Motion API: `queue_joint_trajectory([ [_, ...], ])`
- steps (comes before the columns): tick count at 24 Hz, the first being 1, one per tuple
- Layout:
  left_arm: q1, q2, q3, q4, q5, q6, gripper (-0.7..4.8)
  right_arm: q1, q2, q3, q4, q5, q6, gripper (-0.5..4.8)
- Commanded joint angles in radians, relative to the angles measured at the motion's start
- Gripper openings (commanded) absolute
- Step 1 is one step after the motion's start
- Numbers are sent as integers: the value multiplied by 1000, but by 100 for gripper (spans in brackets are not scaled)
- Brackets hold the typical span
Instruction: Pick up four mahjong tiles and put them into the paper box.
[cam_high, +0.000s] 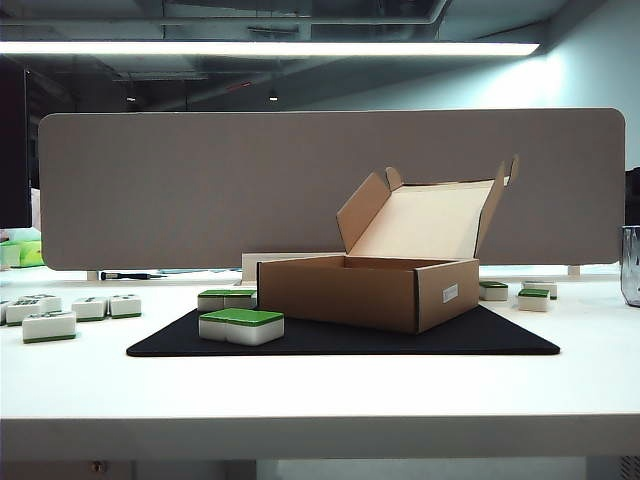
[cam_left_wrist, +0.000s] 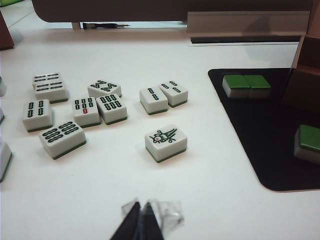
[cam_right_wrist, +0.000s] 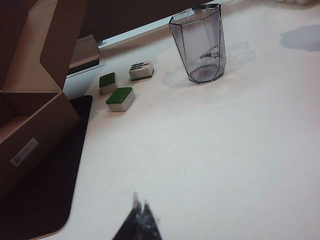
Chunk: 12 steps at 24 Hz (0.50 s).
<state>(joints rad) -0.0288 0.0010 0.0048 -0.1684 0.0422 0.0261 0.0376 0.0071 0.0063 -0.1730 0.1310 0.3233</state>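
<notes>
So the brown corrugated cardboard box (cam_high: 385, 290) sits open, lid flap up, right of centre in the exterior view, on a black mat (cam_high: 340, 338) on the white counter (cam_high: 320, 385). Four green-backed white mahjong tiles (cam_high: 241, 325) lie face down on the mat just left of the box, in two pairs. Loose face-up tiles (cam_left_wrist: 166, 142) are scattered further left. Left gripper (cam_left_wrist: 141, 219) and right gripper (cam_right_wrist: 140, 220) both hover over bare counter, fingers pinched together, holding nothing. A clear plastic cup (cam_right_wrist: 200, 45) stands at the right.

Office: desk divider panel (cam_high: 330, 185)
</notes>
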Motion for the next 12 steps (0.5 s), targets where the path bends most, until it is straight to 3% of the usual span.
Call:
queue_joint_trajectory([
  [1,-1,0,1,-3,3,-20,-6,0,-8,0,6,2,-10,-1],
  [12,-1,0,1,-15,2,-20,-6,0,-8,8,50,-1,-92,-2],
])
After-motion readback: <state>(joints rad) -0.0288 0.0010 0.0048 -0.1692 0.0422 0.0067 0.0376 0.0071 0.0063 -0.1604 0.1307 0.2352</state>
